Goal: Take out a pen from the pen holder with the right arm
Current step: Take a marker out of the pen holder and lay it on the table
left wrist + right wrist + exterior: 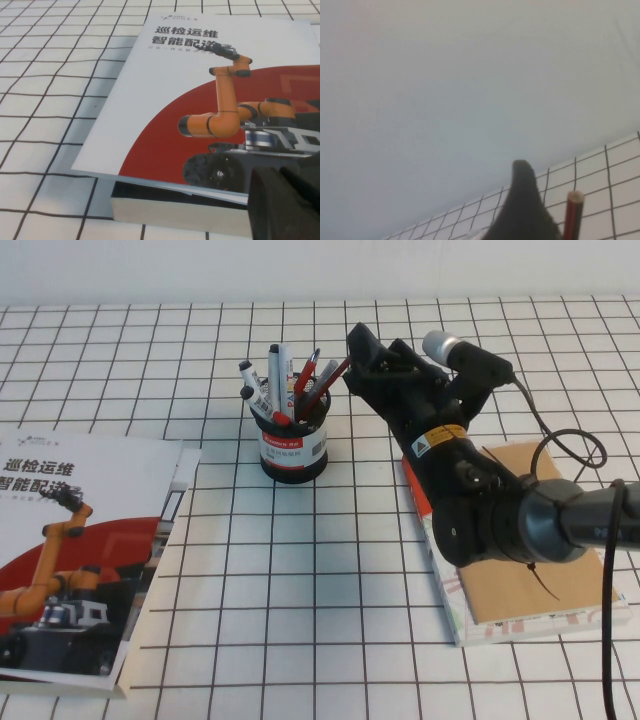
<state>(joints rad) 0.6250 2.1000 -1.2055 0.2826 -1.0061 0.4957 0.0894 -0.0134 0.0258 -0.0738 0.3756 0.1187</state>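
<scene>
Gridded table (300, 570): pens (278, 370) beside right gripper (358, 358)

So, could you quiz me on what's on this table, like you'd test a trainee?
1. True or false: the right pincer is shut on a pen.
2. The pen holder is: A) tipped over B) upright, holding pens C) empty.
3. Fill in: the left pincer hovers over the ____.
Key: 1 false, it is open beside the pens; 2 B; 3 booklet.
</scene>
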